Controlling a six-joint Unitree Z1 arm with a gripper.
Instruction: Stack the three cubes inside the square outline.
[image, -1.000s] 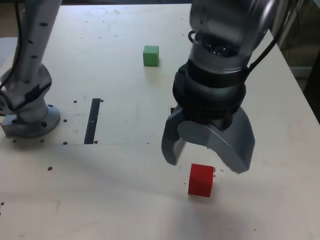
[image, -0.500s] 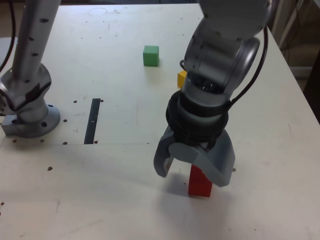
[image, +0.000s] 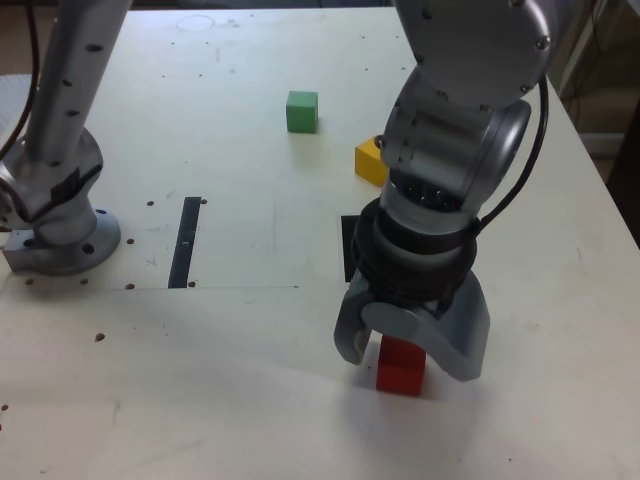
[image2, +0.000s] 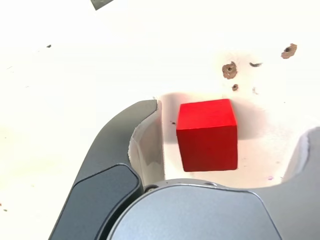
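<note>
Lining up on the red block (image2: 207, 140) seems the step in hand; the claw (image2: 230, 142) is spread wide around it, holding nothing. Next calls for lowering, then closing squarely.

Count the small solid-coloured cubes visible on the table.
3: the red cube between the open gripper's jaws; the yellow cube, partly behind the arm; the green cube farthest back. The arm could hide others.
</note>
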